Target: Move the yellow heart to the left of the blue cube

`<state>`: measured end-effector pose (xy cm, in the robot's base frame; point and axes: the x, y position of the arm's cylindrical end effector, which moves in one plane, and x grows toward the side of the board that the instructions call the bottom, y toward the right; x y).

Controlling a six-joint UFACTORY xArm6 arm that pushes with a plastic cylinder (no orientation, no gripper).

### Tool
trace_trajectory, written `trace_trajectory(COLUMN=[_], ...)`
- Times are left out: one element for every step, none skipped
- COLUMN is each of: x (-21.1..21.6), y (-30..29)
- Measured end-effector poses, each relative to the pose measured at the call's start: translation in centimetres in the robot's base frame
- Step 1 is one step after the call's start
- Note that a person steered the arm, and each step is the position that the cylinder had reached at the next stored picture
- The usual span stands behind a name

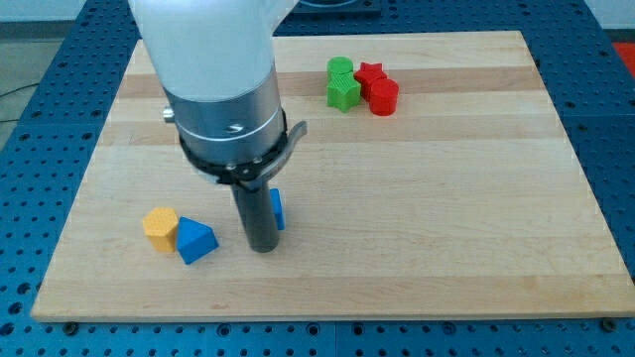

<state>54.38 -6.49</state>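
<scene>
My tip (262,248) is the lower end of a dark rod under the white and grey arm, near the board's bottom left. A blue block (277,208) shows just behind the rod at its right; the rod hides most of it, so its shape is unclear. A blue triangular block (195,240) lies to the left of my tip, apart from it. A yellow block (160,227) touches the blue triangular block on its left; its shape is hard to make out. My tip does not touch the yellow block.
A green block (342,83), a red block (371,72) and a red cylinder (383,96) cluster at the view's top, right of centre. The wooden board (446,198) lies on a blue perforated table.
</scene>
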Motion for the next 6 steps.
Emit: trace_trajectory(x=[-3.1, -2.9, -1.6, -9.7, -18.4, -23.3], y=[3.2, -1.3, -6.1, -4.8, -6.0, -3.2])
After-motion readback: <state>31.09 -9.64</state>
